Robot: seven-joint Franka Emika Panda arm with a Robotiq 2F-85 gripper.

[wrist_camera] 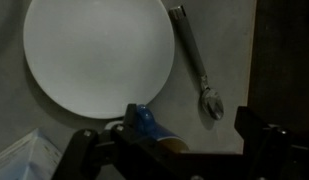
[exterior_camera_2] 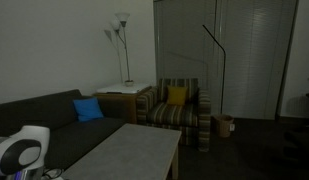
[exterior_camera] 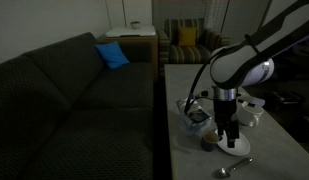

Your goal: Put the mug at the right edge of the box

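Note:
In the wrist view the small dark-blue mug, brownish inside, sits at the bottom edge just below the round white plate. My gripper is open, with its fingers spread wide on either side of the mug. The mug is nearer the left finger, and I see no contact. In an exterior view my gripper hangs low over the table, with the mug beside its fingers. The box stands just behind the mug and is partly hidden by cables. A pale corner at the lower left of the wrist view may be the box.
A metal spoon lies right of the plate and also shows in an exterior view. A larger white cup stands behind the arm. A dark sofa runs along the grey table. A striped armchair stands at the far end.

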